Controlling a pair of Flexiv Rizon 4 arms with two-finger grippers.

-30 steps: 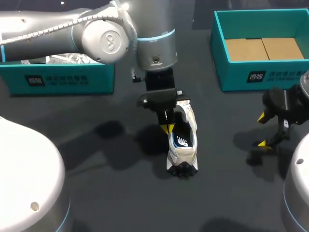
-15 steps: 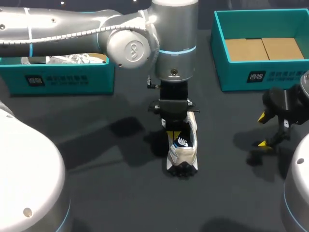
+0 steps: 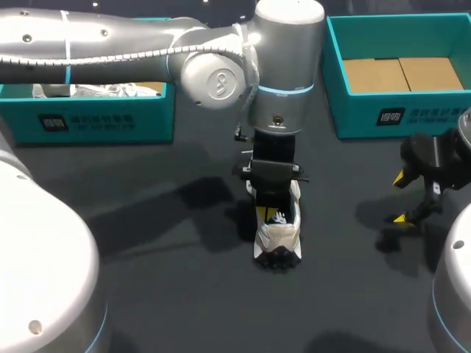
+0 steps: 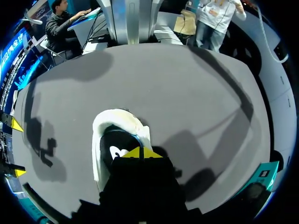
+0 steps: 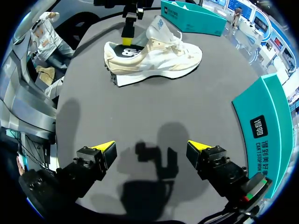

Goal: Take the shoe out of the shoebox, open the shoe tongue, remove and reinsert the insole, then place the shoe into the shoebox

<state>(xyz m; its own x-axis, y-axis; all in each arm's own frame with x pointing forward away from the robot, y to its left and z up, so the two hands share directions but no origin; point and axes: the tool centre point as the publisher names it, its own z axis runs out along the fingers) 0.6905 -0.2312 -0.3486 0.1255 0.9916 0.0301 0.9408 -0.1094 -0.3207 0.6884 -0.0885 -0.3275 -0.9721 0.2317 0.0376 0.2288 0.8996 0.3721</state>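
While the shoe point(image 3: 278, 239) point(image 4: 99, 140) point(image 5: 154, 60) is sitting upright on the dark table point(image 3: 162, 294), heel toward the robot, between the left box point(image 3: 96, 121) and the right box point(image 3: 368, 118), the left gripper point(image 3: 263, 214) point(image 4: 140, 152) point(image 5: 126, 37) is being held over its opening, tips pressed together. Can't tell if anything's being pinched. The right gripper point(image 3: 399, 198) point(image 5: 150, 147) is being held over bare table, fingers wide apart.

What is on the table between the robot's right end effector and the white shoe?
Nothing. In the right wrist view, between the open right end effector and the sneaker lies only bare dark table, crossed by a shadow.
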